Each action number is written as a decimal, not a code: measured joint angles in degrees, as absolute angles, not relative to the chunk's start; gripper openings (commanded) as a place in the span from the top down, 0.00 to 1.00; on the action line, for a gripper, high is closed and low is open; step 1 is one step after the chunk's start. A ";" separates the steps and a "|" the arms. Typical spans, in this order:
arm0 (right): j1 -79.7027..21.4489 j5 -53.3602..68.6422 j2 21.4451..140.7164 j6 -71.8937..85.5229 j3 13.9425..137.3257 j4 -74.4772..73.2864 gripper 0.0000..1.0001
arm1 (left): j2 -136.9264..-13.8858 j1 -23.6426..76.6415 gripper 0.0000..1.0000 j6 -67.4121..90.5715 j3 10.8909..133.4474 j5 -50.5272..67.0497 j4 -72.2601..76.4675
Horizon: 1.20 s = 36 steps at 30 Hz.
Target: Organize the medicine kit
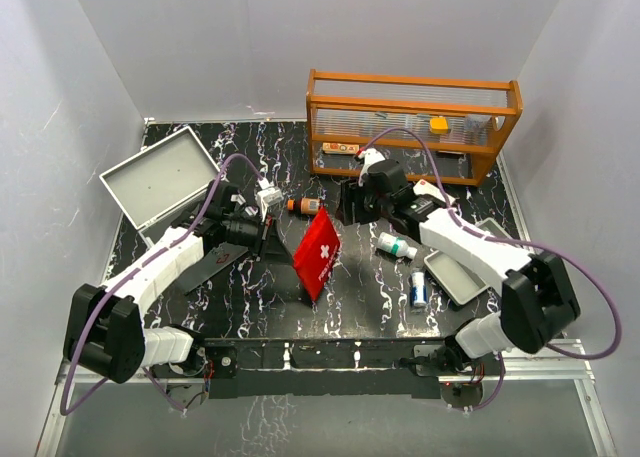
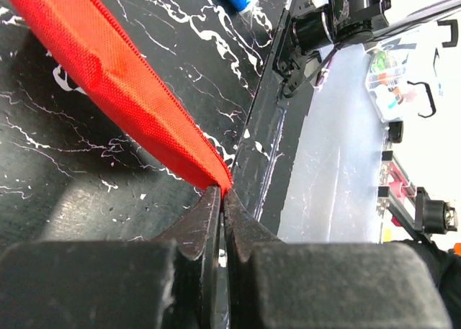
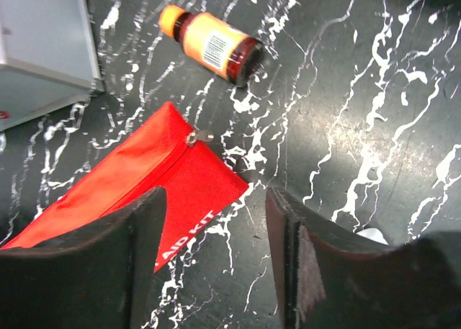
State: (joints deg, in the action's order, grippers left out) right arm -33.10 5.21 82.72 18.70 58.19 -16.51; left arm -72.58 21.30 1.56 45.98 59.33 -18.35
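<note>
**Pouch pinched on edge; right gripper lining up on its zipper corner**

Left gripper [image 2: 222, 194]: jaws together, clamped on the hem of the red fabric pouch with a white cross [image 1: 319, 252]. The pouch is held up mid-frame above the black marbled tabletop [image 1: 250, 307].

Right gripper [image 3: 214, 206]: jaws apart, nothing between them, hovering above the pouch's corner.

The light-grey rectangular metal case [image 1: 160, 177] sits upper left in the overhead view, pale interior showing, beside the left arm.

Judgement: the step in hand looks like a second grasp on the pouch, probably at the small metal zipper pull [image 3: 194, 136].
- Hold the left clamp firm so the fabric stays taut.
- Centre the right jaws over the tab and descend straight.
- Close only once the tab lies between the pads.
- Avoid nudging the amber bottle with an orange cap [image 3: 212, 44], which lies just beyond.

Views:
- Both the left wrist view and the overhead view show the pinch on the fabric.
- Only the right wrist view shows the zipper pull; the pouch lettering also shows in the overhead view.
- Only the overhead view shows the whole case and the white cross.
</note>
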 measured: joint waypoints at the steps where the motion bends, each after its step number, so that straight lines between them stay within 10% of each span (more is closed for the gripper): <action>1: -33.01 5.65 81.43 18.37 58.19 -16.38 0.38 | -72.60 21.47 1.00 0.84 46.68 59.33 -18.98; 36: -32.60 46.61 73.87 -14.92 54.57 -4.54 0.32 | -76.66 30.30 1.00 -44.86 68.42 47.29 -49.60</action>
